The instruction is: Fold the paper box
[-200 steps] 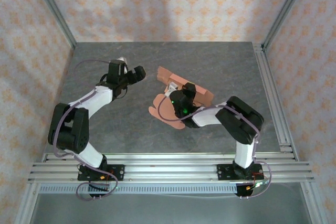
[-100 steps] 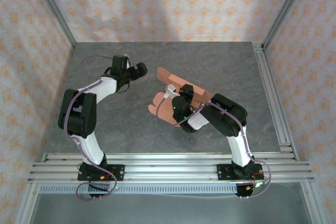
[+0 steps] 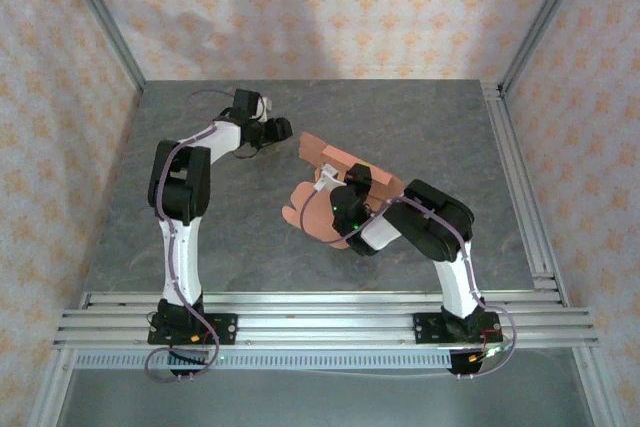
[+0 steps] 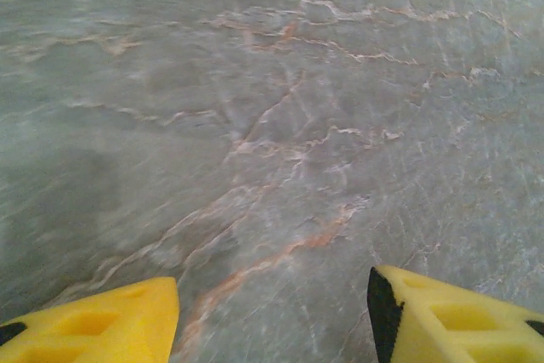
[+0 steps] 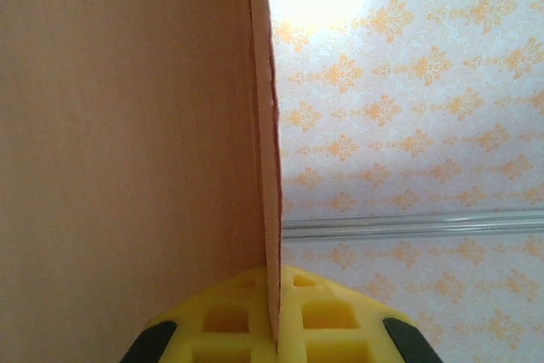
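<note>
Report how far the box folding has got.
Done: little. The paper box is partly folded, with no closed box shape showing. In hand: the right gripper is shut on one panel's edge, and the left gripper hangs open over bare table, apart from the card. Left: raising panels, tucking tabs and closing, probably most of the job.

Grey veined table (image 3: 420, 127) bearing paper box (image 3: 308, 209)
</note>
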Controlling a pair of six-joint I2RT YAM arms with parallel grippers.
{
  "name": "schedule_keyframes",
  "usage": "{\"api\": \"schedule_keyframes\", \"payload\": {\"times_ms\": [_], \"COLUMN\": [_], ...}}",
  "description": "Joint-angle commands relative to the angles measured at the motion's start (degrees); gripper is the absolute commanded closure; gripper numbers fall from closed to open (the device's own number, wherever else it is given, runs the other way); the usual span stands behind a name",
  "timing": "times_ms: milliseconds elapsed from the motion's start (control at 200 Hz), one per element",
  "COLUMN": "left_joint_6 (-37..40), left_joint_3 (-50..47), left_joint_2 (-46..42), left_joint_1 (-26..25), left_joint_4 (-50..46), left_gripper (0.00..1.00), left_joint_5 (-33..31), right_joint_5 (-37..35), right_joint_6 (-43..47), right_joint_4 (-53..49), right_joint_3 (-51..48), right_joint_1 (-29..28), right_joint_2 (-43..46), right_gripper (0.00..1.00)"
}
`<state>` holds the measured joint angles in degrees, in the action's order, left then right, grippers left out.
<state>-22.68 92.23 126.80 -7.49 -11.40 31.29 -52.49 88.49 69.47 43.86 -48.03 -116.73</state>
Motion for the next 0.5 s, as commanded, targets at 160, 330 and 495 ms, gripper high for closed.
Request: {"api": "schedule_keyframes", "payload": {"times_ms": [160,330,495], "left_joint_6": [11.9,14.9,15.5], "left_joint_3": [8.6,2.9,-3.0], "left_joint_2": [4.0,0.5,-2.2], "left_joint_1": [-0.9,-1.4,-1.4], "left_joint_4": [-11.0,-8.1,-3.6], "left_gripper": [0.38,0.39,0.38], "left_joint_5": [9.3,13.7,17.1], "right_joint_5": [1.8,2.3,2.6], "right_joint_6": [-6.0,-8.2,-8.1], "right_joint_4": [-6.9,-9.6,-9.7], "right_joint_3": [-0.8,-1.0,-0.7], "right_joint_1": [-0.4,-0.4,-0.3], "right_joint_2": [1.7,2.4,2.1], "right_gripper": [1.0,1.0,1.0]}}
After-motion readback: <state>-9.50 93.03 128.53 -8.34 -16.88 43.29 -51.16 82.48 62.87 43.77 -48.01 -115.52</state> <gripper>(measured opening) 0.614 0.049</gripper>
